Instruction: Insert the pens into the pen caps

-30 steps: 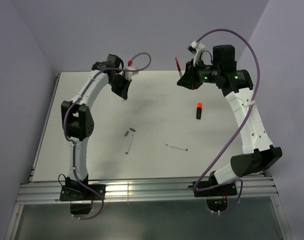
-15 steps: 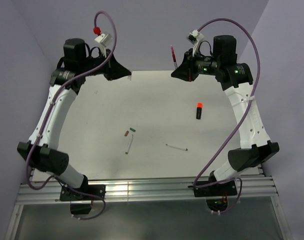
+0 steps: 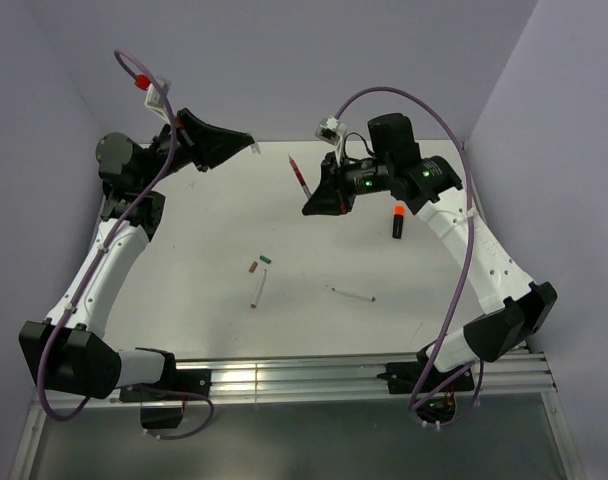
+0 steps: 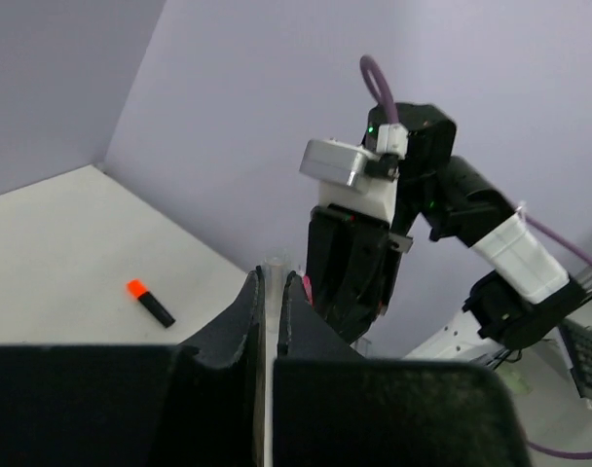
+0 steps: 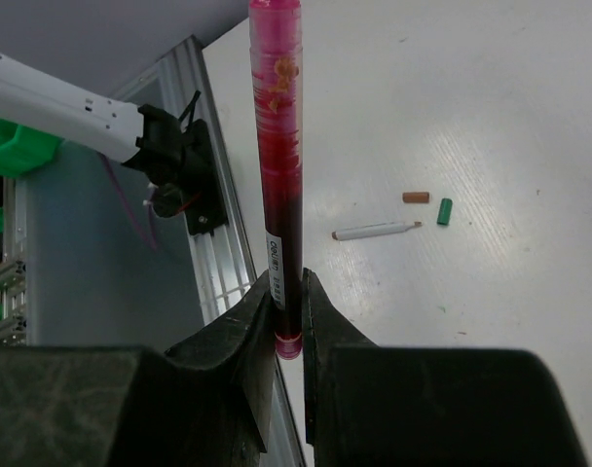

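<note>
My right gripper [image 3: 311, 198] is shut on the thin dark red pen [image 3: 300, 176] and holds it high above the table; in the right wrist view the pen [image 5: 277, 146] stands up from between the fingers [image 5: 287, 292]. My left gripper [image 3: 246, 145] is raised at the back left and shut on a thin clear piece [image 4: 273, 268]. It points at the right gripper [image 4: 350, 263]. On the table lie two white pens [image 3: 257, 290] [image 3: 352, 294], a brownish-red cap [image 3: 252, 267], a green cap [image 3: 265, 258] and the black marker with an orange end [image 3: 397, 221].
The table [image 3: 184, 240] is walled by purple panels at the back and sides. An aluminium rail [image 3: 284, 378] runs along its near edge, by the arm bases. The right wrist view shows a white pen [image 5: 374, 231] and both small caps [image 5: 415, 197] [image 5: 444, 211] below.
The right gripper has carried the red pen left and forward, out over the table. The left arm has swung back and up, its gripper now pointing right.
</note>
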Available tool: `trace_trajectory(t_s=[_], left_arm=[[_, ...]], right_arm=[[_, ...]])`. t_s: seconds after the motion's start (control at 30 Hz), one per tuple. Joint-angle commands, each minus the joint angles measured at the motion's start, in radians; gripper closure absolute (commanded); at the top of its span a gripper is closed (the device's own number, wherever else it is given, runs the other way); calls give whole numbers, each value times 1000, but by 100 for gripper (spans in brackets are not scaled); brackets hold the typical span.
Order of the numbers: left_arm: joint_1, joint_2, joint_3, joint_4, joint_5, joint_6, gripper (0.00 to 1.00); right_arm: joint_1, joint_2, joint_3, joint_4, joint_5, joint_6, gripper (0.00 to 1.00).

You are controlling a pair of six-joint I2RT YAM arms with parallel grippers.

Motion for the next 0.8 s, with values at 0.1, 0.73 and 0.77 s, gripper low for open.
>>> trace_trajectory(t_s=[0.1, 0.73, 0.77], left_arm=[[28, -17, -89, 393, -101, -345, 100], [-46, -6, -177, 539, -134, -448, 100], [-49, -8, -177, 540, -134, -448, 100]], right_arm=[[32, -50, 9, 44, -11, -15, 100], [141, 42, 129, 11, 32, -43, 100], [144, 43, 132, 8, 35, -44, 100]])
